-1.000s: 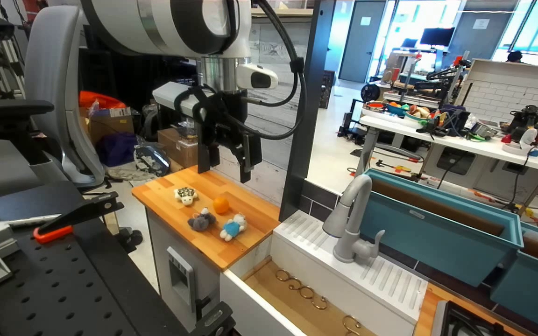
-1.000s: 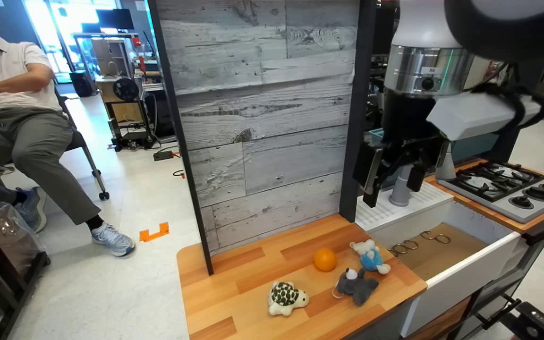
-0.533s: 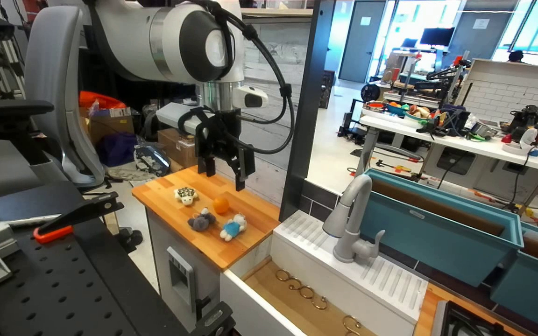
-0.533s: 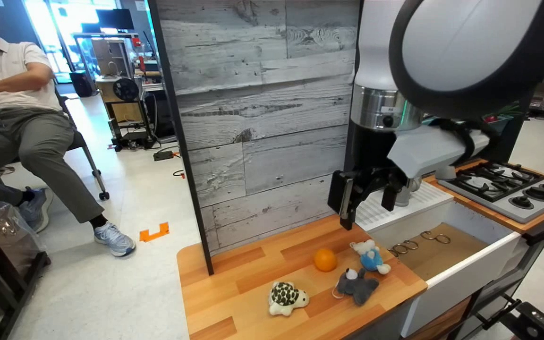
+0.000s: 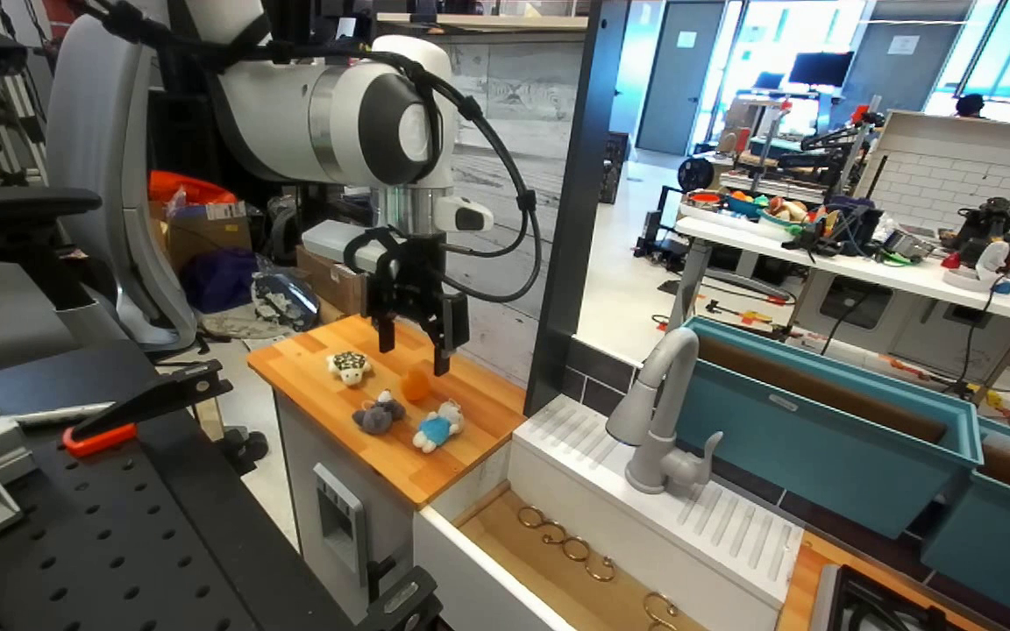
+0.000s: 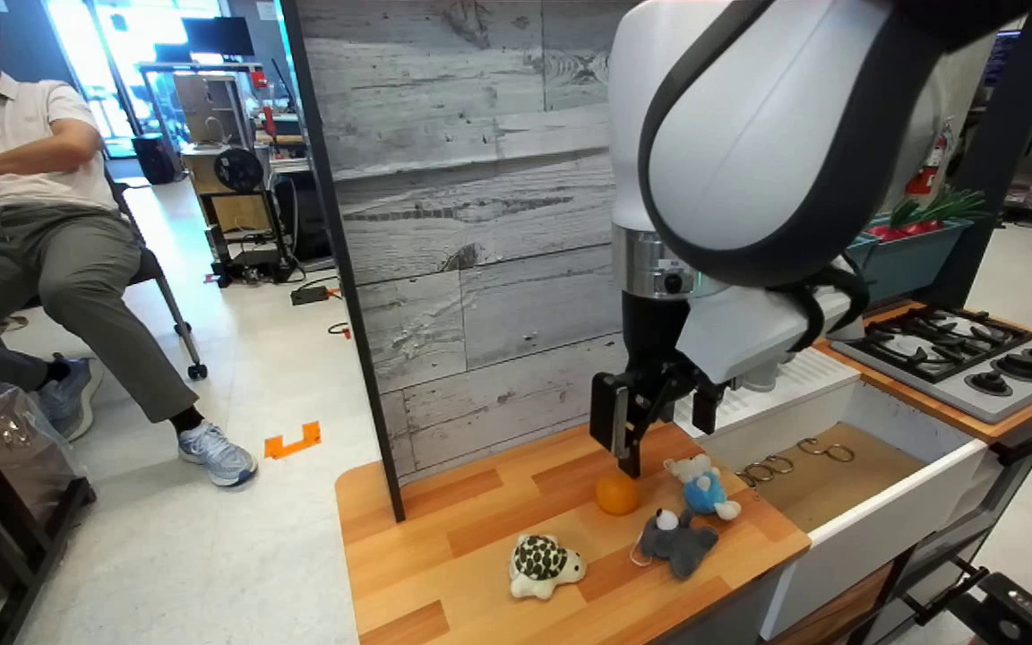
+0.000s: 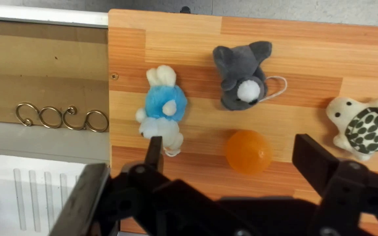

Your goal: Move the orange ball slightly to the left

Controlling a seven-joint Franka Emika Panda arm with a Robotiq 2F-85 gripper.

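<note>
The orange ball [image 5: 415, 386] rests on the wooden worktop, and it also shows in an exterior view [image 6: 616, 495]. In the wrist view the ball [image 7: 248, 152] lies between the two fingers, closer to the right-hand one, and touches neither. My gripper [image 5: 414, 358] is open and empty, pointing down a little above the worktop, near the ball. It also shows in an exterior view [image 6: 666, 450], where one fingertip stands just above the ball's top edge. In the wrist view my gripper [image 7: 229, 139] has its fingers wide apart.
A grey plush toy [image 7: 241, 75], a blue-and-white plush toy [image 7: 166, 101] and a spotted turtle toy [image 7: 372, 126] lie round the ball. A panelled wall [image 6: 498, 269] stands along the worktop's back. A sink [image 5: 549, 570] with metal rings adjoins one end.
My gripper has come down and across over the worktop, from above the sink side in an exterior view, towards the ball. It stays open. The ball and toys have not moved.
</note>
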